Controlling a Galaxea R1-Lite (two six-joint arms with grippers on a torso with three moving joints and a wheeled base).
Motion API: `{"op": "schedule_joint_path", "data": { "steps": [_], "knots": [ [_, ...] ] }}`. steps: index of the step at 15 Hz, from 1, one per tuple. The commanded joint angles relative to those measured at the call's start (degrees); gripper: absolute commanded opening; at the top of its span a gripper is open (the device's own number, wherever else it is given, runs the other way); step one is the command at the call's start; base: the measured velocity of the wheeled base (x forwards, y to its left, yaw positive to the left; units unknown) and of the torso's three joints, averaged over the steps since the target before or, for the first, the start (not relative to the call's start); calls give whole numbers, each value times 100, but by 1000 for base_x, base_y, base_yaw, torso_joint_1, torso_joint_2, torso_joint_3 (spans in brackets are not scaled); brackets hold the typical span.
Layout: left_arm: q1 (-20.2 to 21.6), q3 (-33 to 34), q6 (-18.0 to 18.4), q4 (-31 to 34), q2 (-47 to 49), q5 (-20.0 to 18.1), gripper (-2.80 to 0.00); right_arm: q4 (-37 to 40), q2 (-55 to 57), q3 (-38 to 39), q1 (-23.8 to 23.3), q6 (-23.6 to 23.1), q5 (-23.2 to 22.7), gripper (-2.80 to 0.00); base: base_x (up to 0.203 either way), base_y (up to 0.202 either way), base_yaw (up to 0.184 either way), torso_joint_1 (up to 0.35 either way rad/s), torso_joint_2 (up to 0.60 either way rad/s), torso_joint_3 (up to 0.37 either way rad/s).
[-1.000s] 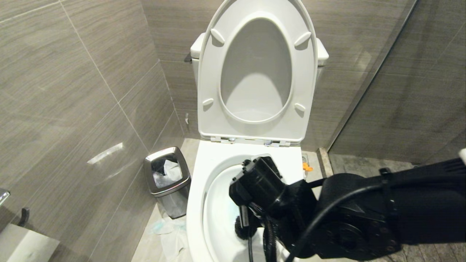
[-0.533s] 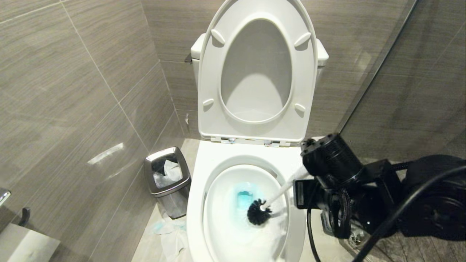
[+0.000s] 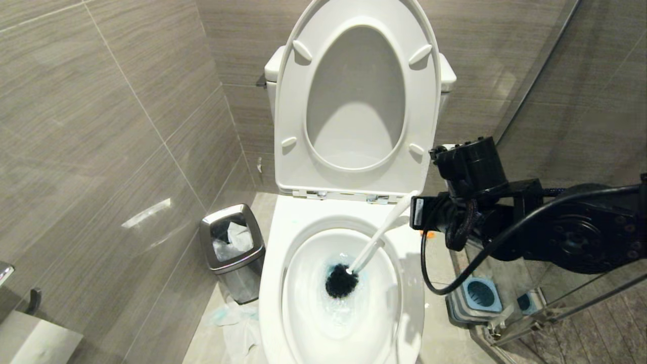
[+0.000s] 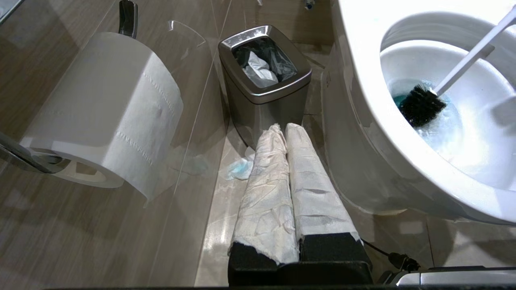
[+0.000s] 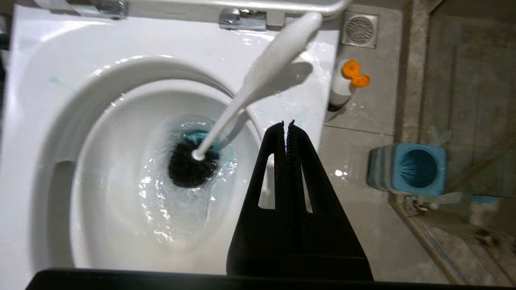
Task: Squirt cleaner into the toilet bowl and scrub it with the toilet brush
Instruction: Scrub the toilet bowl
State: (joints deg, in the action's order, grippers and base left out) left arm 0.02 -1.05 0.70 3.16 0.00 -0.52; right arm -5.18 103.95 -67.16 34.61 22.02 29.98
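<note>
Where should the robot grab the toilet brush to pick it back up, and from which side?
Probably the toilet brush's thick rounded upper handle, which leans free over the toilet bowl's back right rim. Come from above on the right, where the shut right gripper hangs.

Right arm (image 3: 530,222) matte black, looped black cable; left fingers (image 4: 278,189) wrapped in white paper.
</note>
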Motion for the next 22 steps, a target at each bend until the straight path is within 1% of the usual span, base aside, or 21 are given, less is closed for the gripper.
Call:
{"op": "schedule_joint_path", "data": {
  "steps": [1,3,4,6,7,9,10,11,12,13,14,15,16,19,21,22],
  "knots": [
    [6,-1,1,1,0,0,-280,44,112,-69,107,365,-394,-280,0,0,0,0,0,0],
    [-2,-1,1,1,0,0,-280,103,-267,191,307,429,-853,-280,0,0,0,0,0,0],
    [4,-1,1,1,0,0,-280,235,-552,346,446,432,-1168,-280,0,0,0,0,0,0],
    [6,-1,1,1,0,0,-280,918,-1043,507,729,466,-1728,-280,0,0,0,0,0,0],
    [-1,-1,1,1,0,0,-280,1174,-1177,592,834,602,-1875,-280,0,0,0,0,0,0],
    [-2,-1,1,1,0,0,-280,1202,-1198,614,956,1357,-2106,-280,0,0,0,0,0,0],
    [6,-1,1,1,0,0,-280,1218,-1178,646,1006,1598,-2167,-280,0,0,0,0,0,0],
    [-2,-1,1,1,0,0,-280,1249,-1140,696,1012,1672,-2149,-280,0,0,0,0,0,0],
    [-1,-1,1,1,0,0,-280,1308,-1117,709,1002,1850,-2134,-280,0,0,0,0,0,0],
    [6,-1,1,1,0,0,-280,1330,-1082,712,995,2076,-2002,-280,0,0,0,0,0,0],
    [6,-1,1,1,0,0,-280,1329,-1006,743,984,2224,-1767,-280,0,0,0,0,0,0],
    [-2,-1,1,1,0,0,-280,1327,-894,794,959,2289,-1582,-280,0,0,0,0,0,0],
    [6,-1,1,1,0,0,-280,1333,-793,864,917,2315,-1481,-280,0,0,0,0,0,0],
    [0,-1,1,1,0,0,-280,1301,-689,1149,898,2311,-1433,-280,0,0,0,0,0,0],
    [-2,-1,1,1,0,0,-280,1234,-602,1170,872,2273,-1240,-280,0,0,0,0,0,0],
    [-2,-1,1,1,0,0,-280,1149,-541,1152,864,2255,-1176,0,0,0,0,0,0,0]
  ]
}}
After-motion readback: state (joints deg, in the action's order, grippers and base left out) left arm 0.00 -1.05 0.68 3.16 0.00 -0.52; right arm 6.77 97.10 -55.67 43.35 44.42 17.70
